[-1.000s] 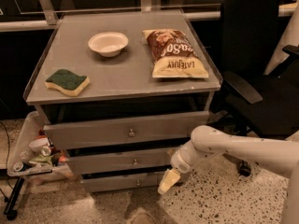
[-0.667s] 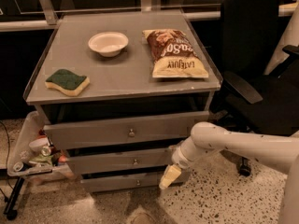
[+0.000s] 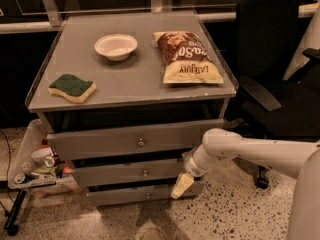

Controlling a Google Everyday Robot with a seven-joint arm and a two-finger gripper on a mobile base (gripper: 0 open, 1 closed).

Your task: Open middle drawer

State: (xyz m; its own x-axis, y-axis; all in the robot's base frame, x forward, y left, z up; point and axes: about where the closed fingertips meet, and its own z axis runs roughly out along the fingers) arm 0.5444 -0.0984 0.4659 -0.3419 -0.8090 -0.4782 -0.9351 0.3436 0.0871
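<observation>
Camera view, read left to right. At the far left you see a low side tray (image 3: 24, 151) hung beside the cabinet and holding small cans and other clutter too blurred to name.

On the bench (image 3: 135, 79), the grey cabinet top, a green-and-yellow sponge (image 3: 72, 87) lies flat near the front left corner. A white bowl (image 3: 116, 46) stands upright further back, left of centre and well apart from the sponge. A brown chip bag (image 3: 187, 56) lies flat on the right half, with its yellow end toward the front edge.

Below the bench you find three grey drawer fronts stacked one over another, each with a small round knob at its centre. The top drawer (image 3: 100, 145) has the tallest front. The middle drawer (image 3: 110, 176) sits directly beneath it, with its knob (image 3: 145, 173) on the centre line and a dark gap above its front. The bottom drawer (image 3: 120, 196) has the slimmest front and sits just above the speckled floor (image 3: 240, 214).

The gripper (image 3: 177, 190) hangs tip-down at the right end of the middle drawer's front, well to the right of the knob, with its yellowish tip overlapping the right end of the bottom drawer. You cannot tell how its jaws stand. The white arm (image 3: 250, 151) reaches in from the right edge. Behind it a black office chair (image 3: 280, 84) stands beside the cabinet.
</observation>
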